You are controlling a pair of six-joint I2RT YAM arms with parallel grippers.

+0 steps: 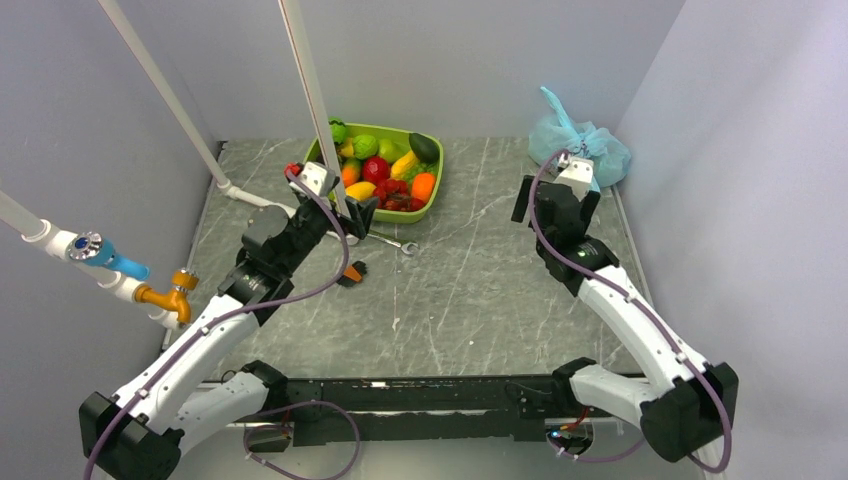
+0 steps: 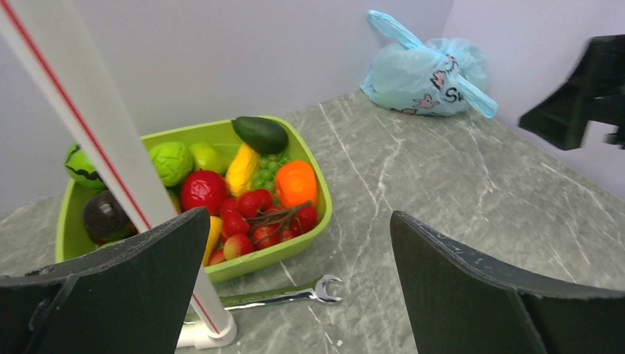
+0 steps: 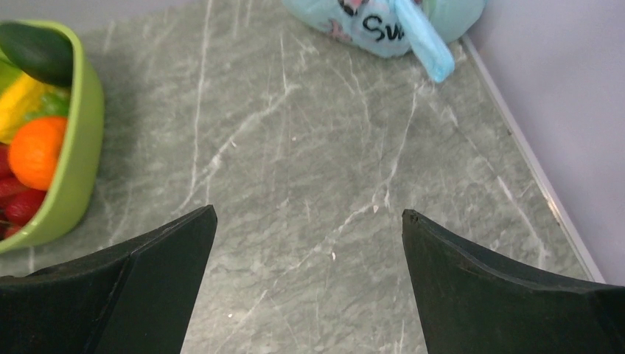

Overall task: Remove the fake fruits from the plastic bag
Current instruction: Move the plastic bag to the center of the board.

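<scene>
The left gripper (image 2: 298, 214) has its two black fingers spread wide, with nothing between them. It hangs above the grey marbled table (image 2: 457, 192), near the front of a lime-green tray (image 2: 287, 252). A silver spanner (image 2: 284, 295) lies on the table just in front of the tray, below the gap between the fingers. A white pole with a red stripe (image 2: 96, 125) rises on a slant past the tray's left half and meets the table in a white foot beside the spanner's handle. The tray is heaped with toy produce: a dark green avocado (image 2: 262, 134) at the back rim, an orange (image 2: 295, 183), a red apple (image 2: 203, 190), a cluster of strawberries (image 2: 250, 214) and a yellow piece (image 2: 242, 168).

The right gripper (image 3: 308, 211) is likewise wide open and holds nothing. It is above bare table, pointing at the far right corner. The plastic bag (image 3: 376, 18) sits there against the walls, light blue with dark lettering, one loop handle (image 3: 424, 40) drooping onto the table. It is well apart from both grippers and from the tray. The bag bulges, but what is inside it cannot be made out.
</scene>
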